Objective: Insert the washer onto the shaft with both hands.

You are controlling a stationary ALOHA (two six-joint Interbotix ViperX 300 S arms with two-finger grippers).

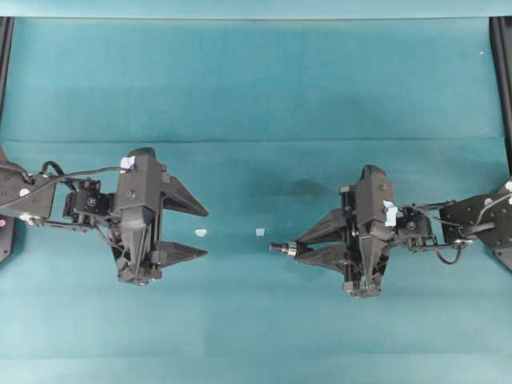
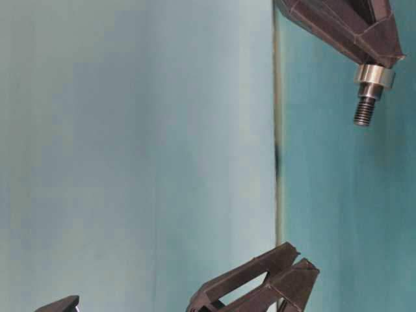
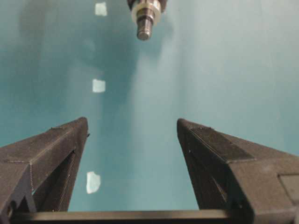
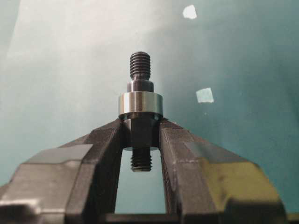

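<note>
My right gripper (image 1: 301,249) is shut on the shaft (image 1: 280,248), a dark stepped rod whose threaded tip points left toward the middle. The washer (image 1: 293,250), a shiny grey ring, sits around the shaft just in front of the fingertips. In the right wrist view the washer (image 4: 140,104) rings the shaft (image 4: 140,65) above the closed gripper (image 4: 140,129). My left gripper (image 1: 205,233) is open and empty, facing the shaft across a gap. In its wrist view the gripper (image 3: 132,123) is wide open, with the shaft tip (image 3: 144,29) far ahead.
Small pale tape scraps (image 1: 201,233) (image 1: 260,232) lie on the teal cloth (image 1: 256,96) between the grippers. They also show in the left wrist view (image 3: 98,86) and the right wrist view (image 4: 204,95). Black frame posts (image 1: 502,72) stand at the table's sides.
</note>
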